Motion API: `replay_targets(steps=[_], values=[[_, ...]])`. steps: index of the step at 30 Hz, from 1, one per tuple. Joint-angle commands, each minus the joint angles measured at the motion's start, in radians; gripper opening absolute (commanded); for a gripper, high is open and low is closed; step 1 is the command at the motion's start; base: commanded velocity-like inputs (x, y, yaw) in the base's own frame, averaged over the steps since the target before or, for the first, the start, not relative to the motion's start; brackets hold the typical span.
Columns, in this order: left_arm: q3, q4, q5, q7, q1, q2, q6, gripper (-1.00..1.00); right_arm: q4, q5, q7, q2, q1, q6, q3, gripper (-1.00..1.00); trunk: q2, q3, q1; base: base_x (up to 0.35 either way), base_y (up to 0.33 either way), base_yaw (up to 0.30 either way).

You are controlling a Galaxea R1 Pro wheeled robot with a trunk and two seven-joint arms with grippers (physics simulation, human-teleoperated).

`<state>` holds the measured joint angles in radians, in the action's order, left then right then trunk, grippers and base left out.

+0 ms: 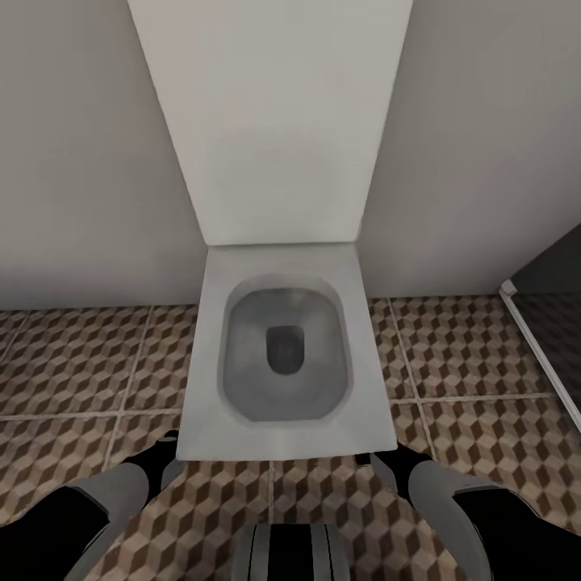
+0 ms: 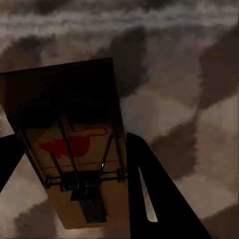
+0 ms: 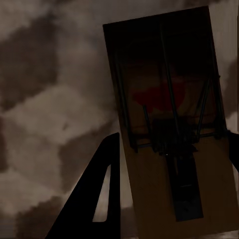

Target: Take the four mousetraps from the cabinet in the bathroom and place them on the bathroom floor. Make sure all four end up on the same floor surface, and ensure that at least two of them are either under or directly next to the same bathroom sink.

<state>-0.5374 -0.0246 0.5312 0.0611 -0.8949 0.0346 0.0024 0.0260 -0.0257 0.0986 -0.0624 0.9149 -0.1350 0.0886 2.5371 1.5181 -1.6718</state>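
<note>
My left gripper is shut on a mousetrap, a tan board with black wire spring and a red mouse mark, held flat above the cube-patterned bathroom floor. My right gripper is shut on a second mousetrap of the same kind, also over the floor. In the head view both arms reach down at the picture's lower edge, the left wrist and right wrist on either side of the toilet's front. The cabinet and the sink are out of view.
A white toilet with raised lid stands straight ahead against the grey wall. Patterned floor tiles spread to both sides of it. A white-framed dark panel runs along the right.
</note>
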Motion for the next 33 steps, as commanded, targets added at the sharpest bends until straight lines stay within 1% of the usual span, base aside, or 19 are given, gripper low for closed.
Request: replay_targets(steps=[1, 7, 27, 33], values=[[-0.009, -0.001, 0.005, 0.004, 0.000, 0.000, 0.001, -1.00, 0.002, 0.000, 0.001, 0.000, 0.001, -0.003, 0.008, -1.00, 0.000, 0.001, 0.000, 0.241, 0.066, 0.000], [-0.009, -0.001, 0.006, 0.006, 0.000, -0.001, 0.001, -1.00, 0.002, 0.000, 0.001, 0.000, 0.001, -0.003, 0.008, -1.00, 0.000, 0.001, 0.000, 0.195, 0.046, 0.000], [-0.009, -0.001, 0.006, 0.006, 0.000, -0.002, 0.001, -1.00, 0.002, 0.000, 0.001, 0.000, 0.001, -0.003, 0.008, -1.00, 0.000, 0.001, 0.000, 0.009, 0.002, 0.000], [-0.009, -0.001, 0.007, 0.006, 0.000, -0.002, 0.001, -1.00, 0.002, -0.001, 0.001, 0.000, 0.001, -0.003, 0.008, -1.00, 0.000, 0.001, 0.000, 0.171, 0.000, 0.000]])
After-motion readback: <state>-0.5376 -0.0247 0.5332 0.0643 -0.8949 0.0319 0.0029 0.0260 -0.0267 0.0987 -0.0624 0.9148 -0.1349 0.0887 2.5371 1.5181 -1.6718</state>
